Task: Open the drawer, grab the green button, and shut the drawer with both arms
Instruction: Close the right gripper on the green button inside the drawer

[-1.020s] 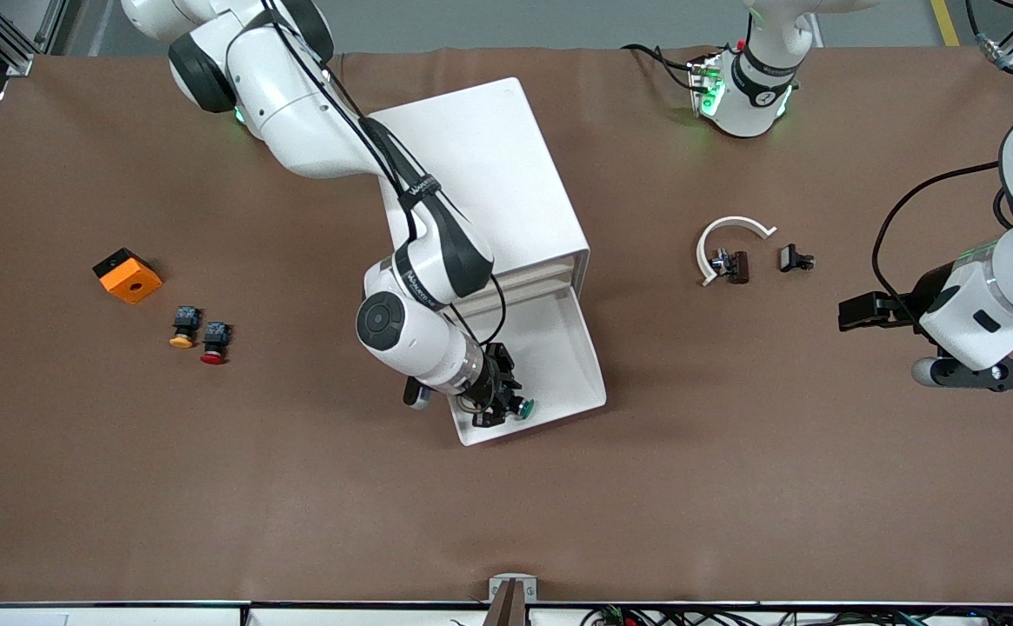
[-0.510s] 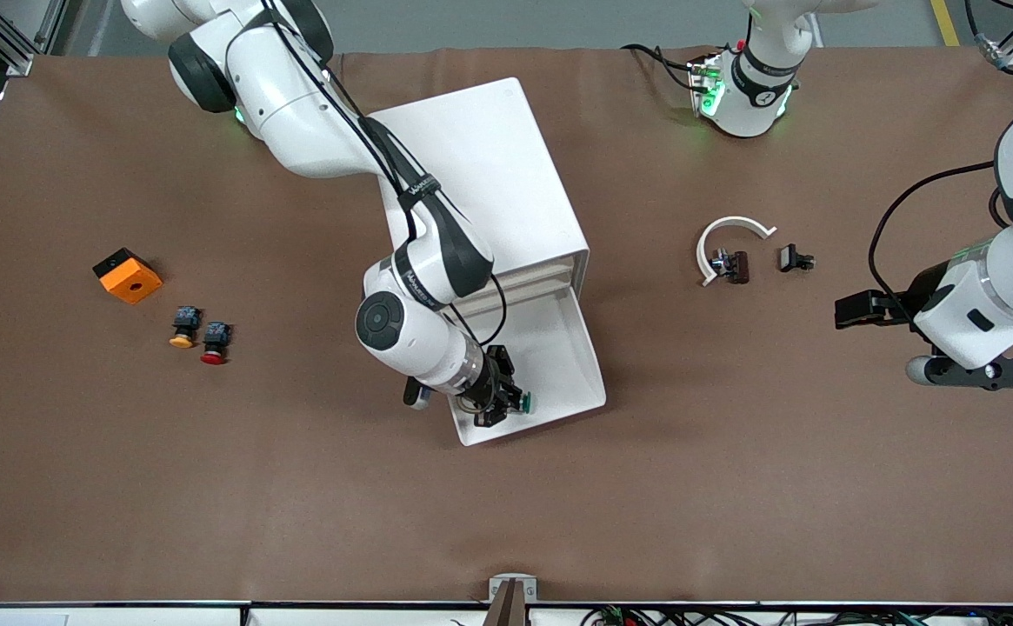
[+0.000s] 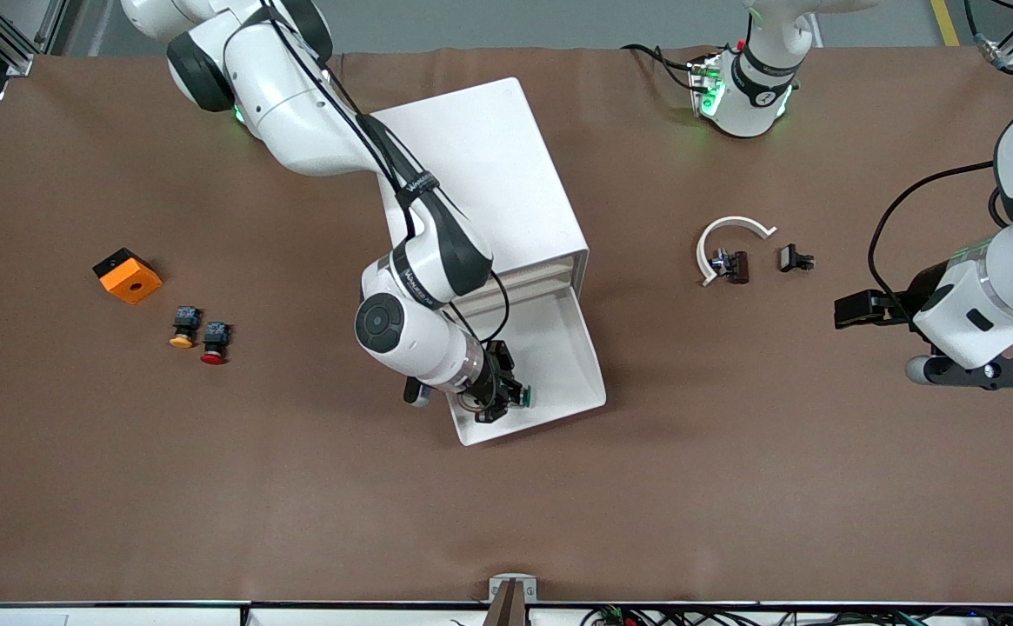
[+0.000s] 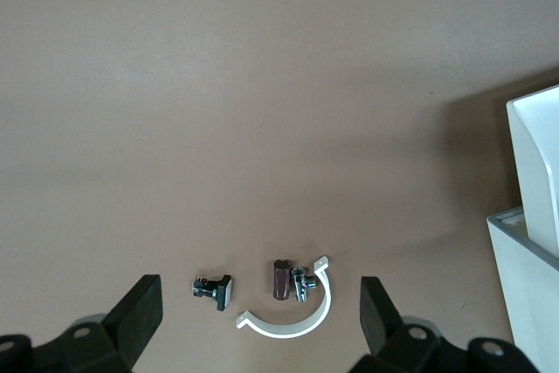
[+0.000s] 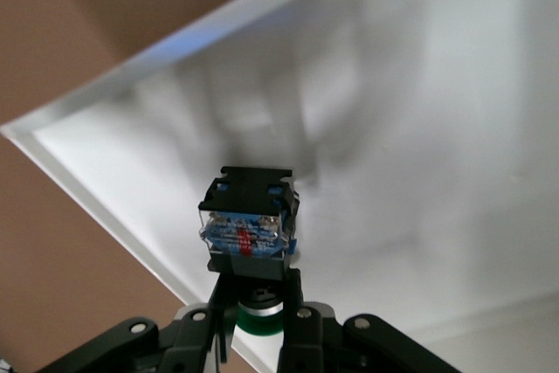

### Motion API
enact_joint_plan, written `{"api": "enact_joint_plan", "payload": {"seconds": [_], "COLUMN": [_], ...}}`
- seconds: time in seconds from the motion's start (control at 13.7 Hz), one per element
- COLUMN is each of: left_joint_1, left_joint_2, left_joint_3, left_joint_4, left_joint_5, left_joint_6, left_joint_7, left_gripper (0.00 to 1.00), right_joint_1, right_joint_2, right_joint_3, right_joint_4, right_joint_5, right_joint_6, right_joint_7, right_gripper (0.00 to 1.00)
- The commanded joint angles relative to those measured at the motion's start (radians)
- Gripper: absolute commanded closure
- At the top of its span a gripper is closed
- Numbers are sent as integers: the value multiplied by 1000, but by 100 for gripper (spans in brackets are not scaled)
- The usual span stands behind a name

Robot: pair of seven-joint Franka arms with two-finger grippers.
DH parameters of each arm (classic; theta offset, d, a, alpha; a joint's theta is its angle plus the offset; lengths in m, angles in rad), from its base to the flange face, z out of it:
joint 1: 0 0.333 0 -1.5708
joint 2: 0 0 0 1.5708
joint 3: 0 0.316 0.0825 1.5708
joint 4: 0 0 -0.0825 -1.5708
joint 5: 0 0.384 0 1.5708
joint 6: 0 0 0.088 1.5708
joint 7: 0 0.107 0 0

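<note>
The button (image 3: 519,397), green cap and black body, is inside the drawer (image 3: 558,365), near the front corner closest to the front camera. The right gripper (image 3: 499,404) is down in the drawer with its jaws nearly closed on the button, one finger (image 5: 203,338) pressed on each side just above the green cap, as the right wrist view shows. In that view the button's black body points away from the gripper over the white drawer floor.

The drawer is pulled well out of the cabinet (image 3: 480,174), the lowest of its three fronts, and nothing else shows in it. The right arm (image 3: 402,287) reaches over the cabinet to it.

The left gripper (image 3: 976,372) hangs over the table (image 3: 732,487) at the left arm's end, jaws spread fully and holding nothing; that arm waits. A white curved clip (image 3: 728,235) with a small dark part (image 3: 735,265) and a second dark part (image 3: 795,258) lie between it and the cabinet.

Toward the right arm's end lie an orange block (image 3: 128,276), a yellow-capped button (image 3: 183,326) and a red-capped button (image 3: 215,341).
</note>
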Motion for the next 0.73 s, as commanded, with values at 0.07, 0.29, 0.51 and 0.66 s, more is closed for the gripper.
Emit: {"api": "enact_joint_plan", "payload": {"seconds": [0.07,0.29,0.51,0.66], "left_joint_1": [-2,-8,-17,-19], "left_joint_2": [-19,-16,-13,-12], "left_joint_3": [-6,-8,-8,-8], "left_joint_4": [-13,-13,-13,-13], "left_joint_5": [13,13,13,13], "left_joint_6": [-13,-13,-13,-12], "left_joint_7": [-12,-13,-38,-39], "left_gripper": [0,0,0,0], "right_joint_1": [-7,-13,-13,-13], "right_joint_2": [-54,-77,-82,-82], "right_joint_3": [-2,0,-2,-3], "right_joint_4": [8,10,10,10], "right_joint_5": [77,82,80,79], "right_joint_6": [-60,-74,-77,-76], "right_joint_7": [31,49,43,37], "right_gripper": [100,100,100,70]}}
